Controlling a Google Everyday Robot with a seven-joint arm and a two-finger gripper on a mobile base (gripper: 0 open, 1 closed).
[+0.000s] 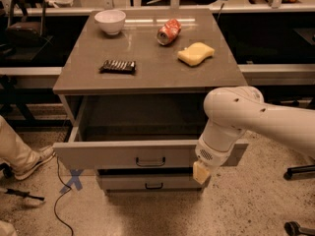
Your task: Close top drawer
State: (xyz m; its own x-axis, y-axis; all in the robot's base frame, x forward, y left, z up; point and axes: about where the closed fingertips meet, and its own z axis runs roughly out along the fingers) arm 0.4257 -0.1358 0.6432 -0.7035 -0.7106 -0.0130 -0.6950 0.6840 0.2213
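Observation:
The top drawer (123, 154) is a wide grey drawer with a small dark loop handle (150, 162), pulled out from the grey cabinet but only part way, its deep box open and empty. My white arm (236, 117) reaches in from the right. The gripper (201, 172) hangs at the right end of the drawer front, its yellowish tip right against the front's lower edge.
On the cabinet top lie a white bowl (110, 21), a crushed red can (169, 31), a yellow sponge (196, 53) and a dark snack bar (117, 66). A lower drawer (147, 182) sits shut below. A person's leg and shoe (22, 154) are at left; a cable (59, 200) lies on the floor.

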